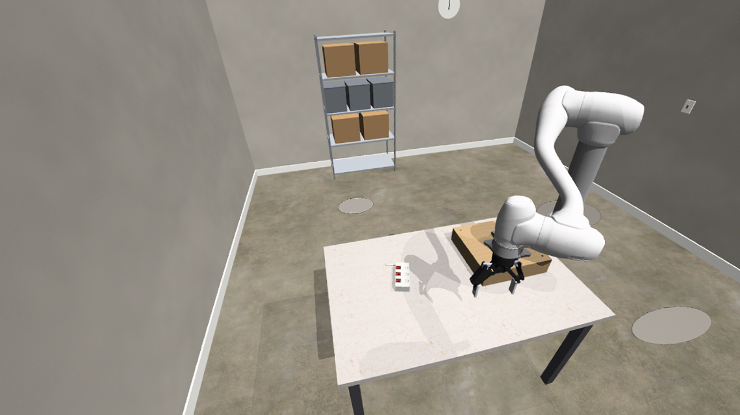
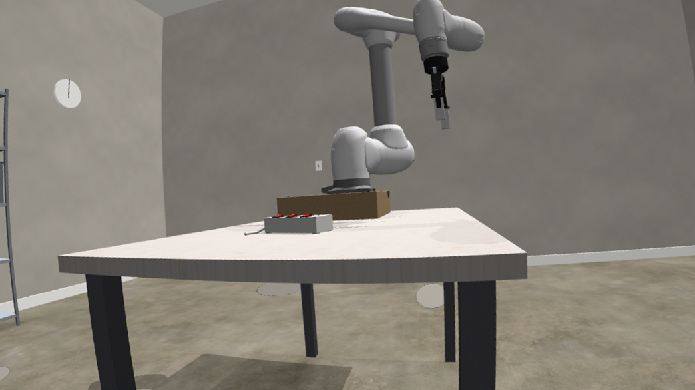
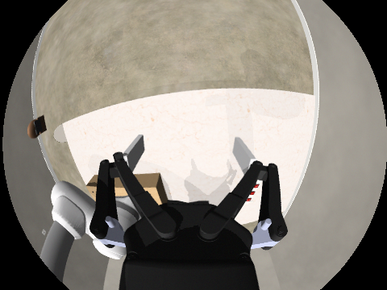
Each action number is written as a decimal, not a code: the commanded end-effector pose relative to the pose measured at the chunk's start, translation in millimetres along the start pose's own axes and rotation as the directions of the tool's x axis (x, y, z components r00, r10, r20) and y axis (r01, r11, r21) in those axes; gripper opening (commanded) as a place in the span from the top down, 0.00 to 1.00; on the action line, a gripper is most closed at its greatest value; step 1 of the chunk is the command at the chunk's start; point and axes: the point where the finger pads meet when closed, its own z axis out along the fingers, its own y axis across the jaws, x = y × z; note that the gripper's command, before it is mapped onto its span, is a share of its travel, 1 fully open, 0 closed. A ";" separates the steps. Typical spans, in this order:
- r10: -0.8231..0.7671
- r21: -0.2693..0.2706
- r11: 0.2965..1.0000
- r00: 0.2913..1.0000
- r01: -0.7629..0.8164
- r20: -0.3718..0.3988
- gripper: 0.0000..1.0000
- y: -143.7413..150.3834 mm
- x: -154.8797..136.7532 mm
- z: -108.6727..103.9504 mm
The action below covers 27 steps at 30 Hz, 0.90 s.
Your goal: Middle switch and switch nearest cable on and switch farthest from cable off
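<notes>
High above the table [image 2: 298, 260], well apart from anything on it, the gripper [image 2: 442, 115] hangs pointing straight down with its jaws spread as wide as they go and nothing between them. The power strip [image 1: 401, 277] lies flat and the right way up near the middle of the tabletop, left of the arm's wooden base block [image 1: 468, 240], its three red switches [image 1: 400, 273] in a row and a thin cable [image 1: 387, 265] leaving the far end. To my eye the approach has not begun, so the sensible way is to travel across first, come down squarely over one rocker, and press with a single fingertip, gently, so the strip does not skid or tip. Which switches are already on I cannot tell; they are too small. From the wrist view one finger [image 3: 261, 188] covers part of the strip.
</notes>
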 end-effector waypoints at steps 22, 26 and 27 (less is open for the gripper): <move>-0.022 0.002 1.000 1.000 0.022 0.003 0.00 7.3 -2.5 1.9; -0.106 0.014 0.994 0.994 0.106 0.014 0.00 35.8 -13.5 9.6; -0.139 0.019 0.990 0.990 0.138 0.018 0.00 46.8 -18.4 12.7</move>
